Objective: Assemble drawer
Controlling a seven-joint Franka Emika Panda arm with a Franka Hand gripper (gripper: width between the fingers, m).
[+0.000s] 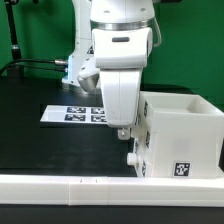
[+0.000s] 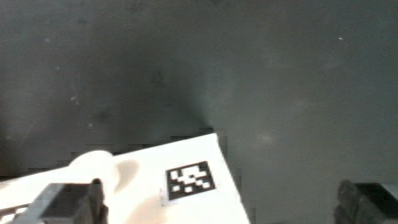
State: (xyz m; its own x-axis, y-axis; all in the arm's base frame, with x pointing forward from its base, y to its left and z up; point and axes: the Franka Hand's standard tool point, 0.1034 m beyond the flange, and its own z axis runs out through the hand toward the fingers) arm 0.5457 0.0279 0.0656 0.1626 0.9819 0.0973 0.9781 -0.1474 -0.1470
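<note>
The drawer's large white housing (image 1: 185, 128) stands on the black table at the exterior view's right, its open side up and a square tag on its front. A round white knob (image 1: 133, 157) sticks out of its left face. My gripper (image 1: 124, 128) hangs just above that left face, its fingertips mostly hidden by its own white body. In the wrist view a white tagged surface (image 2: 187, 180) with a rounded knob (image 2: 89, 165) lies under my gripper (image 2: 217, 205). Both dark fingers (image 2: 63, 205) stand wide apart and clamp nothing. I cannot make out the trays as separate parts.
The marker board (image 1: 72, 113) lies flat on the table left of the arm. A long low white rail (image 1: 100, 186) runs along the front edge. A cable (image 1: 40, 64) trails at the back left in front of a green wall.
</note>
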